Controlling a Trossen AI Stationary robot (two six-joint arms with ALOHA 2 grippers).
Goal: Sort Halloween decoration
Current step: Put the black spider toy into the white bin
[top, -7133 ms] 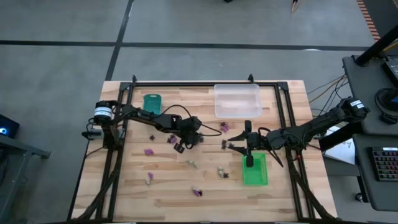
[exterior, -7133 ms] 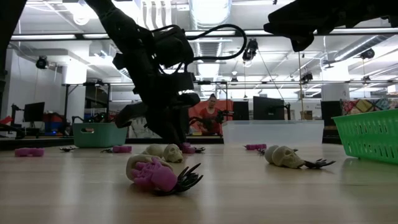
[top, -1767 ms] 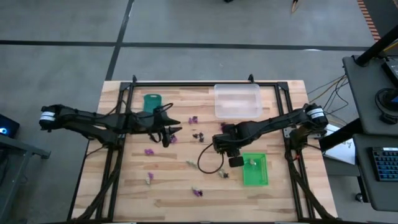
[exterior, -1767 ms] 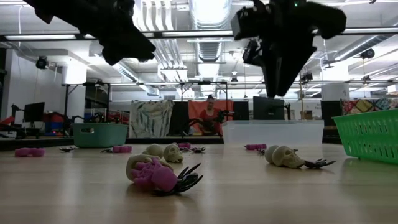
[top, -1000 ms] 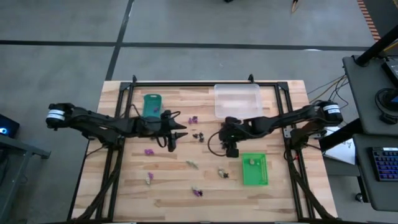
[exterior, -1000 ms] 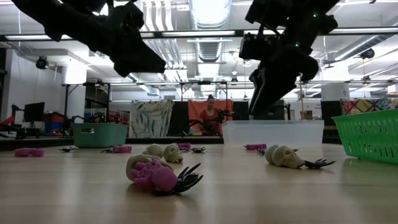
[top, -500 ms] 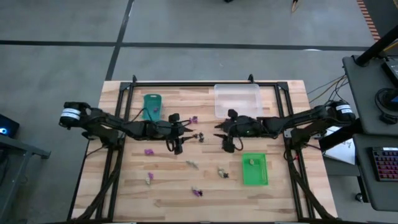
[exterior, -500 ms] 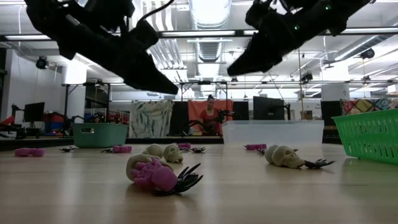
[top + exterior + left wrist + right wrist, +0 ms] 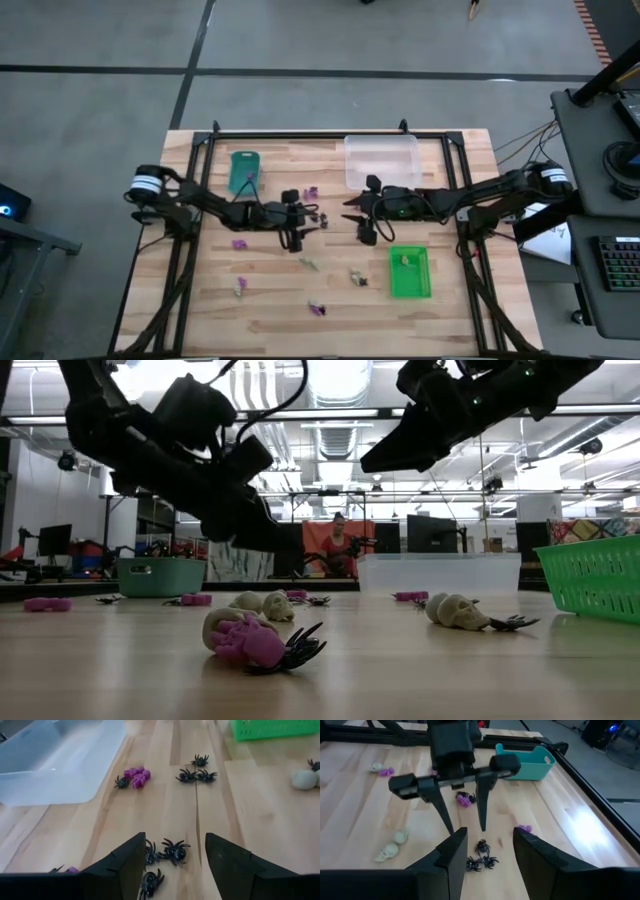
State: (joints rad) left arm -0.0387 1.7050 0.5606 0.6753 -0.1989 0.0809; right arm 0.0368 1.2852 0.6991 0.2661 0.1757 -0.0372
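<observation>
A small cluster of black spider trinkets lies on the wooden table near its middle. My left gripper is open, slanting down just over them, a finger on either side; I cannot see it touch them. My right gripper is open and holds nothing. It hangs higher, on the right of the same spiders, facing the left gripper. More purple, black and cream trinkets lie scattered on the table.
A teal tray stands at the far left, a clear tray at the far middle-right and a green tray at the near right, with a cream trinket inside. Loose trinkets dot the near half. A person sits in the room behind.
My left gripper has risen a little, ending low over the black spiders. My right gripper has turned slightly and shifted a little toward the table's far edge.
</observation>
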